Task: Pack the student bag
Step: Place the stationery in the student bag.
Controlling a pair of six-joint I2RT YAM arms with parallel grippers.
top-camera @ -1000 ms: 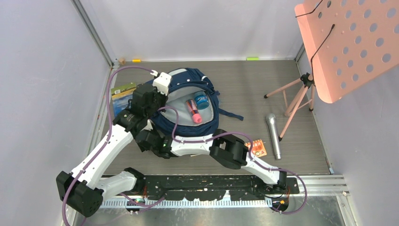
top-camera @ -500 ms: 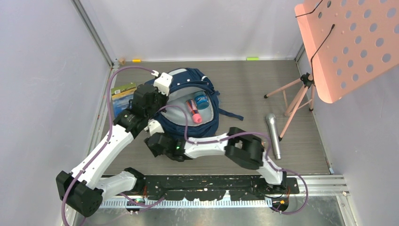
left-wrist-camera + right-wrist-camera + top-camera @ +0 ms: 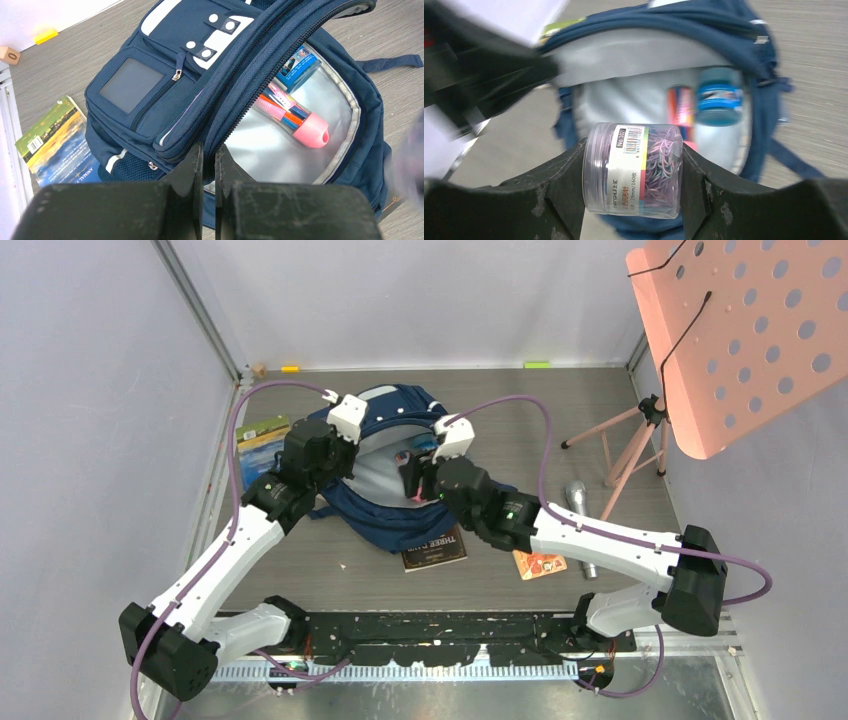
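The left gripper point(image 3: 209, 161) pinches the open flap of the student bag point(image 3: 150, 85), which lies left of centre on the table point(image 3: 560, 420). Just beyond, the right gripper point(image 3: 632, 172) clamps a tub of paper clips point(image 3: 644, 170) above the bag's grey-lined mouth. This looks like mid-packing, so the next move is to lower it inside and let go.

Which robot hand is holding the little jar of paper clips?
The right gripper: its fingers clamp the jar over the open bag. The left gripper only pinches the bag's rim.
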